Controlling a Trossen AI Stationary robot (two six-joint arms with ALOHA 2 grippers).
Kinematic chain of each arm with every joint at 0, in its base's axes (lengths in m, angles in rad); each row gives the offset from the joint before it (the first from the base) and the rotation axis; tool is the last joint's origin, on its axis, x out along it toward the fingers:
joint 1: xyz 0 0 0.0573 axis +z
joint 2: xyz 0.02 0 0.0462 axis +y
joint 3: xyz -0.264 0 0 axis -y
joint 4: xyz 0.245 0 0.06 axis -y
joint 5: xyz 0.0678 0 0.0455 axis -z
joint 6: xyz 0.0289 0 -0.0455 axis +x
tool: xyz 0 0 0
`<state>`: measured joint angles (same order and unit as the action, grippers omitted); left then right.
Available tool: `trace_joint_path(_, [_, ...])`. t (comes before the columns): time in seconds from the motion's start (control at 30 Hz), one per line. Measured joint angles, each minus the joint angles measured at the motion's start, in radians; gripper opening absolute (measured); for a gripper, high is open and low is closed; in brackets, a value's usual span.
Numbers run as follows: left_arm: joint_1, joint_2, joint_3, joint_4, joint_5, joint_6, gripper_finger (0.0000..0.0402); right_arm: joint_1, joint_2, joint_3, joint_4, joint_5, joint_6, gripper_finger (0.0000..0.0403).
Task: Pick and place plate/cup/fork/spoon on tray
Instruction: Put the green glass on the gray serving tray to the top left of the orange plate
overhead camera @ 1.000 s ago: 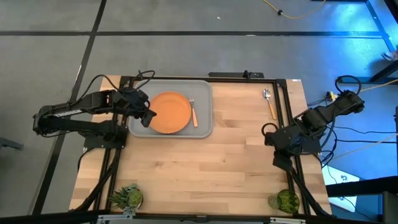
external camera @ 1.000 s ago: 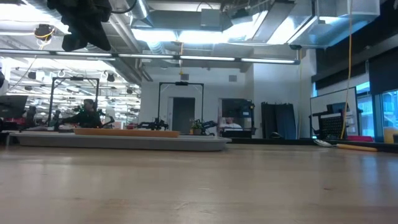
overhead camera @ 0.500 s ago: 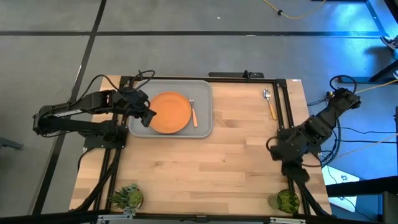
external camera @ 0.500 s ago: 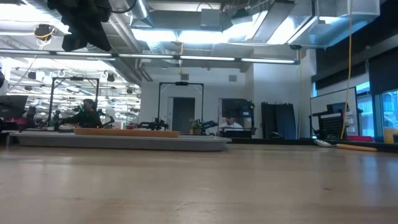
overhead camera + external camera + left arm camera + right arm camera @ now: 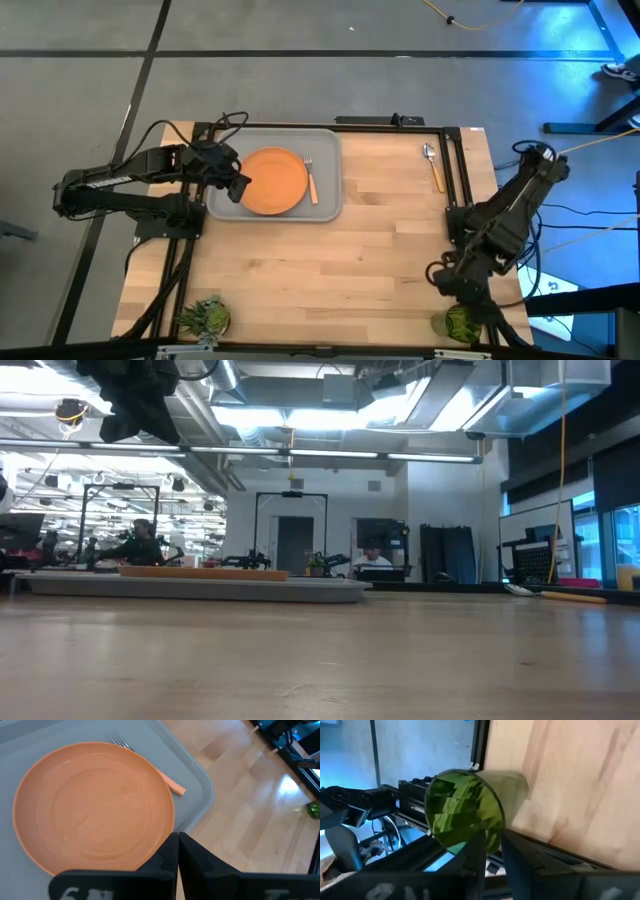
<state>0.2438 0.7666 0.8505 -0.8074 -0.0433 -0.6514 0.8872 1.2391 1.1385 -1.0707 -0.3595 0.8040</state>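
Now right gripper (image 5: 490,847) hovered by cup (image 5: 465,810), fingers slightly parted, empty; cup looked light, slick, ribbed sides offered best hold.

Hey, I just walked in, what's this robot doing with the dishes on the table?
It is loading a grey tray. The orange plate and the fork already lie on it. The spoon is on the bare wood, off the tray. The right gripper is above the near right corner, close to the green cup, which it has not gripped. The left gripper, jaws shut, hovers at the plate's edge.
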Motion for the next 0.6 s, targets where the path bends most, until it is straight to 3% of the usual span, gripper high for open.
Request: trace_joint_path(0.6, [0.000,0.000,0.000,0.000,0.003,0.000,0.0000,0.035,0.104,0.000,0.016,0.063,0.001,0.0064])
